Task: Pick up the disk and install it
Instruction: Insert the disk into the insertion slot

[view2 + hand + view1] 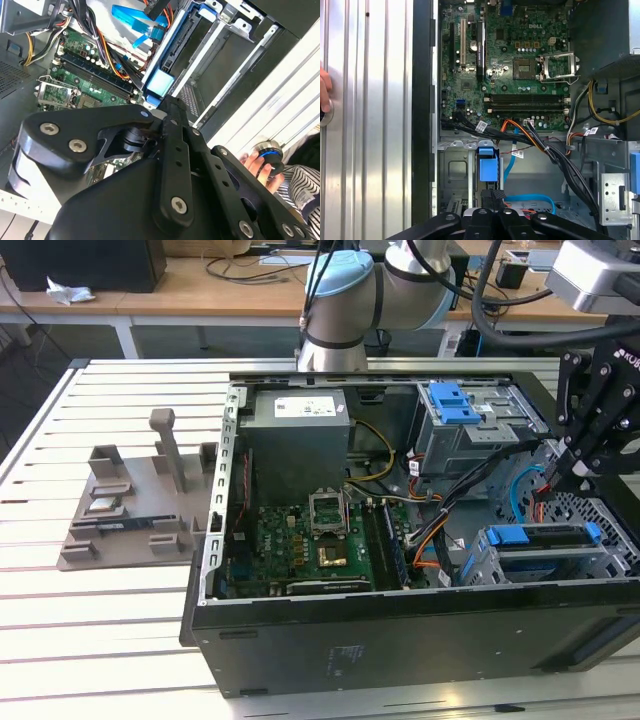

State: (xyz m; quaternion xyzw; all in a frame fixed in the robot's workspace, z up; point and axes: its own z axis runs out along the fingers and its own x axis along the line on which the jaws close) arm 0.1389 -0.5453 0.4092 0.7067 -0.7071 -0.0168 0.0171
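Where the black pincer [557,470] reaches down at the exterior view's right, its fingers are drawn narrow together with nothing between them. The tips are near the disk [540,536]. The disk sits edge-on as a blue strip inside the grey drive cage [604,562], in the lower right of the frame, within the open computer case [400,630]. In the first wrist view the fingertips [489,197] come just beside the disk's blue end. Further out are the green motherboard [290,545] and a blue latch [450,400] atop a second cage. A grey fixture [135,510] stands on the slatted counter [100,640] at the exterior view's left.
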